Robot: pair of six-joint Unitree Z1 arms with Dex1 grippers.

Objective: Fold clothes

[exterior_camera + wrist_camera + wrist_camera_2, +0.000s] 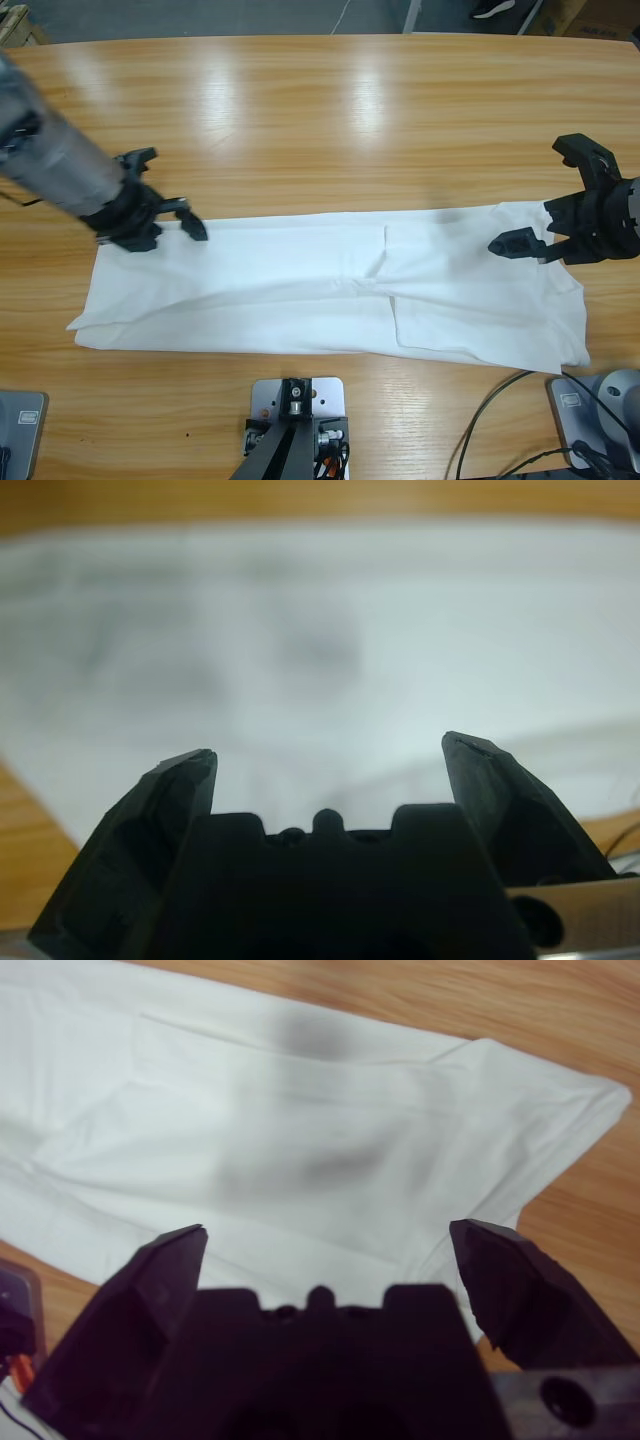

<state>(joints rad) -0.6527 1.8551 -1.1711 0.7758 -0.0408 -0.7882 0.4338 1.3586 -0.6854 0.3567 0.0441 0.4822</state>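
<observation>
Both fingers open, empty; T-shirt [330,290] flat below, between left [165,215], right [545,200].

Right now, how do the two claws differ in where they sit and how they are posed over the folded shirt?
The left claw sits at the far edge of the white T-shirt, near one end, coming in on a silver-grey forearm from the side. The right claw is at the opposite end, over the cloth near that end's far corner; its arm hardly shows. Shared: both claws are black, open, empty, and look down on white fabric in their wrist views.
</observation>
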